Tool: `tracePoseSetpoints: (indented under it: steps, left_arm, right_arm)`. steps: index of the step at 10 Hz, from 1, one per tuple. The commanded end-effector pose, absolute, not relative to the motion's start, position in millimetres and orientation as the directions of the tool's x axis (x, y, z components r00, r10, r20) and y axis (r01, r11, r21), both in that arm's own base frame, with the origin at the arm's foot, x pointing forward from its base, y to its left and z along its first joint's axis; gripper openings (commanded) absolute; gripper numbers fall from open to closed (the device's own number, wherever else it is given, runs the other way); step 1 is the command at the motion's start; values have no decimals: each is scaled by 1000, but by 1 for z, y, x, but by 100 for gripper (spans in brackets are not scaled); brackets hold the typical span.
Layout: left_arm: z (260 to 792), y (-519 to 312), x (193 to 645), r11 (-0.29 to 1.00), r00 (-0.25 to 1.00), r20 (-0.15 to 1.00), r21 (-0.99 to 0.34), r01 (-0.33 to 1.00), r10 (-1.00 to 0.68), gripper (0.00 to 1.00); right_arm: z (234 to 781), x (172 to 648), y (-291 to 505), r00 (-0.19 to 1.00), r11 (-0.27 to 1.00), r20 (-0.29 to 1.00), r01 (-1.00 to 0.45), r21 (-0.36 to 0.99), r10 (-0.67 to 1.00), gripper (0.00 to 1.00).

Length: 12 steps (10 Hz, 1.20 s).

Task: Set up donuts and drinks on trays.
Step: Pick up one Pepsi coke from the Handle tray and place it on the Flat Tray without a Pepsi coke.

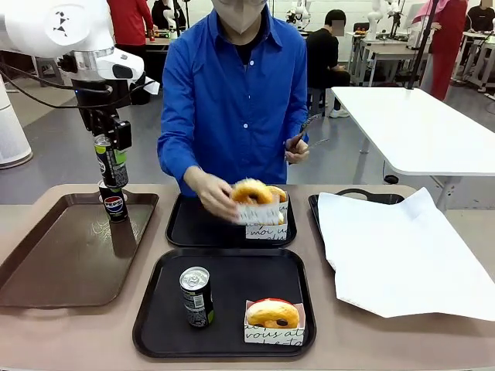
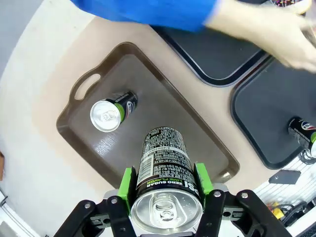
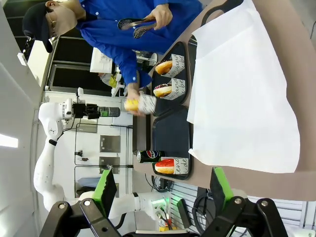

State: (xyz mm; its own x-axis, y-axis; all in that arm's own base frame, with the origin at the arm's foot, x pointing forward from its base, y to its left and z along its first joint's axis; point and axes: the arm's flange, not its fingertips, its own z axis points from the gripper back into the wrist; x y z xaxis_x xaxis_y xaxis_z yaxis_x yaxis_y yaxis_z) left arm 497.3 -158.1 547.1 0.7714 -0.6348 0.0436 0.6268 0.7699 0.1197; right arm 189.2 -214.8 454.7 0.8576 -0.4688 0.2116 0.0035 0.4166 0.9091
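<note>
A rigid, smooth Pepsi can, likely slippery, is pinched mid-wall by the left gripper above the brown tray, beside a second can; the right gripper stands spread.

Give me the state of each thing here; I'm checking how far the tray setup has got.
left gripper: shut on a can, lifted above the brown tray
second can: upright on brown tray
near black tray: holds one can, one sleeved donut
person's hand: holding a sleeved donut over far black tray
right gripper: open, empty
</note>
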Motion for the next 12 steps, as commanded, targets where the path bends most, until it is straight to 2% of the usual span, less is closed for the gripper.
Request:
tracePoseSetpoints:
  steps: [1,3,6,10,12]
  left_arm:
    - [546,-157,467,732,729,67,57,679,-681,58]
    - [532,-155,420,683,683,-13,-29,730,-731,58]
    - [495,-144,364,656,652,-76,-69,751,-754,58]
    - [490,-141,374,665,658,-99,-82,742,-746,58]
    - [510,-154,401,665,662,-69,-22,747,-746,58]
  right_arm:
    - [455,191,-217,852,401,228,-23,916,-472,100]
    - [455,191,-217,852,401,228,-23,916,-472,100]
    - [455,191,-217,852,401,228,-23,916,-472,100]
    - [455,191,-217,852,401,228,-23,916,-472,100]
    - [455,191,-217,852,401,228,-23,916,-472,100]
